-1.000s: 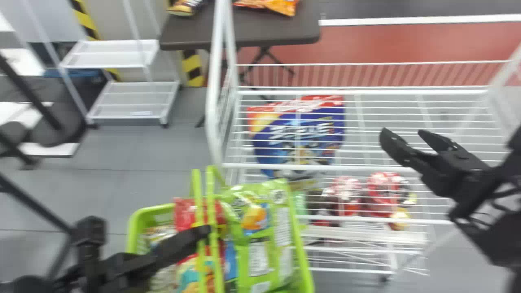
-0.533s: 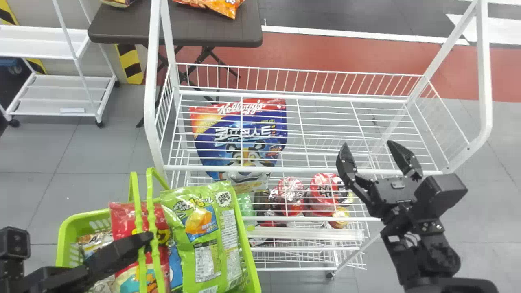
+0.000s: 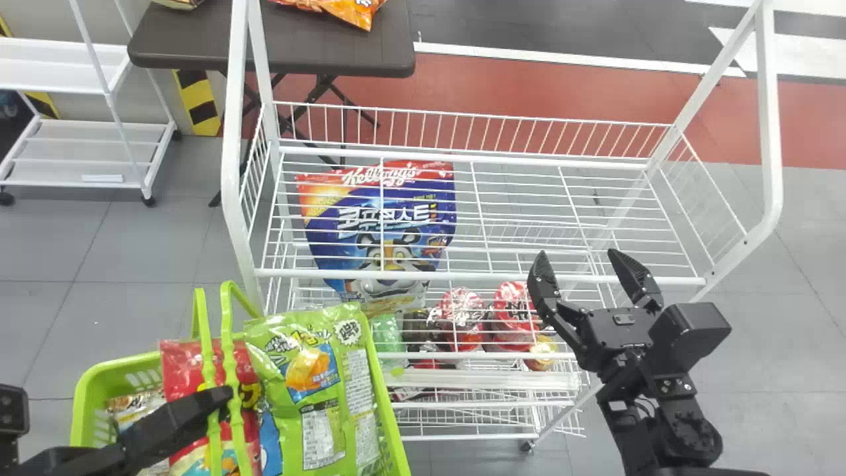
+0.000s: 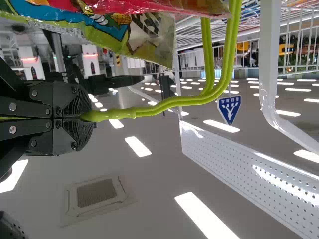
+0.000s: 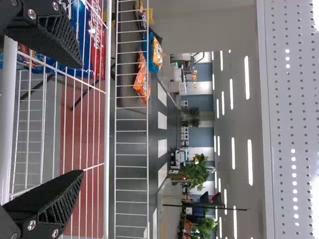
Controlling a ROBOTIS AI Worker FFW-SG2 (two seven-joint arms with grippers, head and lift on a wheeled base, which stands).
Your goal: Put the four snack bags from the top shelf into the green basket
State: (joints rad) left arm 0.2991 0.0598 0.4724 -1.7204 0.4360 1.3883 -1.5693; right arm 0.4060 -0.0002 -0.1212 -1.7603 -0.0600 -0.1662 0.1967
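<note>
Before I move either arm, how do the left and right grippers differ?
The left gripper is closed on the green handles; the right gripper is open, with nothing between its fingers. The left one is at the green basket, the right one by the white rack. Both are black, with two fingers.

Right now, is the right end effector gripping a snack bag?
No, the right end effector has its fingers spread apart, with no bag between them.
</note>
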